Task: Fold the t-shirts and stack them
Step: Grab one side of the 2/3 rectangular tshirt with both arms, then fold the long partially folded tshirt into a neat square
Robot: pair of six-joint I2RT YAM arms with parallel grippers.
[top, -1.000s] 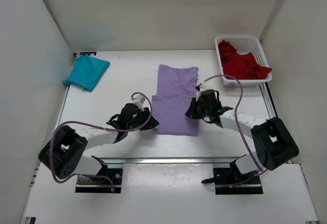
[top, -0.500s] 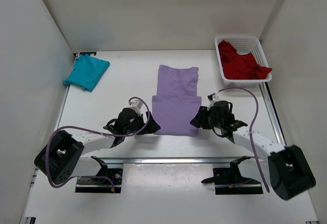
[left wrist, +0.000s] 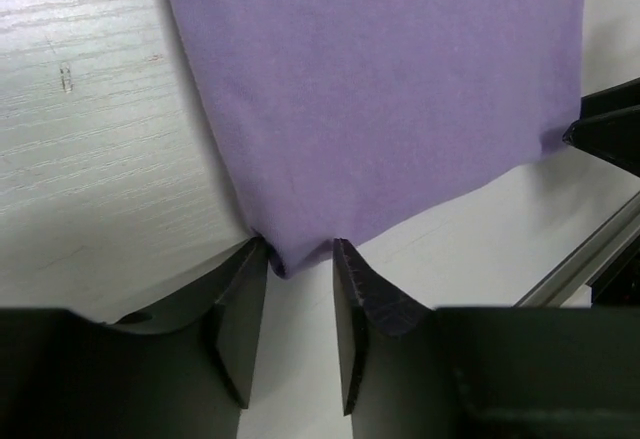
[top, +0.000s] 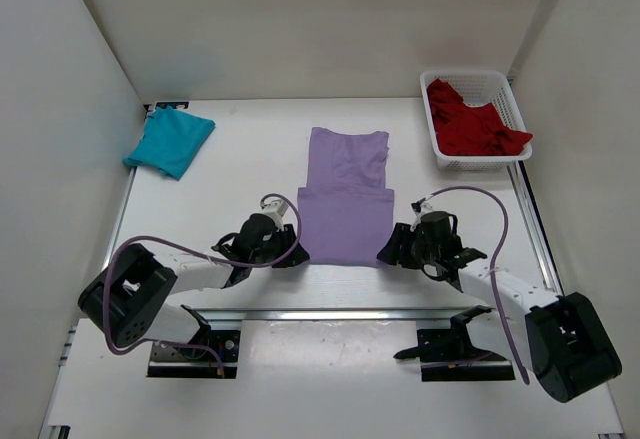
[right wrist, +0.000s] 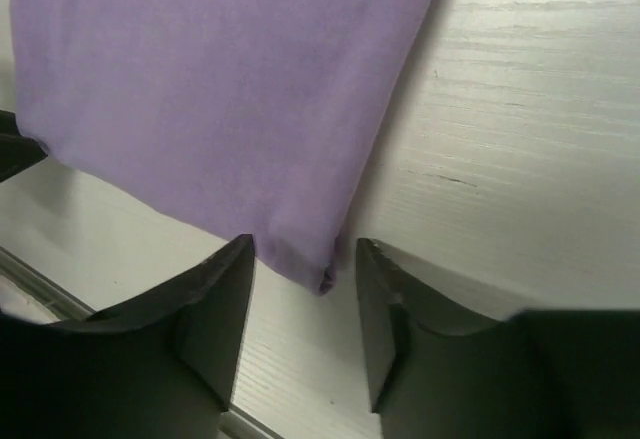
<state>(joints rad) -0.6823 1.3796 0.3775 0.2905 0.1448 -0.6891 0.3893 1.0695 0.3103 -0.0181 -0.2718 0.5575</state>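
Left wrist view: the left fingers (left wrist: pixel 245 299) stand a narrow way apart, low over the desk (left wrist: pixel 90 159). The near-left corner of the purple t-shirt (left wrist: pixel 380 89) sits right in the gap at their tips. The cloth reaches both inner faces there, and bare desk shows between the fingers below the corner. They are not clamped onto it.

In the right wrist view the right fingers (right wrist: pixel 215 309) are parted more widely. The near-right corner of the same shirt points down into the gap, closer to the right-hand finger than to the other. The cloth lies flat and neither finger presses on it.

From the top external view, both sets of fingers sit at the shirt's near edge, one at each corner, just beyond the metal rail (top: pixel 340 312) along the front of the desk. The purple t-shirt lies in the middle of the desk, running straight away from the arms. Its nearer half is a shade wider than its farther half, with a crosswise line where the two meet.

Farther back, a teal t-shirt (top: pixel 170 142) lies folded near the far-left corner, well apart from the purple one. At the far right a white basket (top: pixel 470 75) holds crumpled red t-shirts (top: pixel 470 127).
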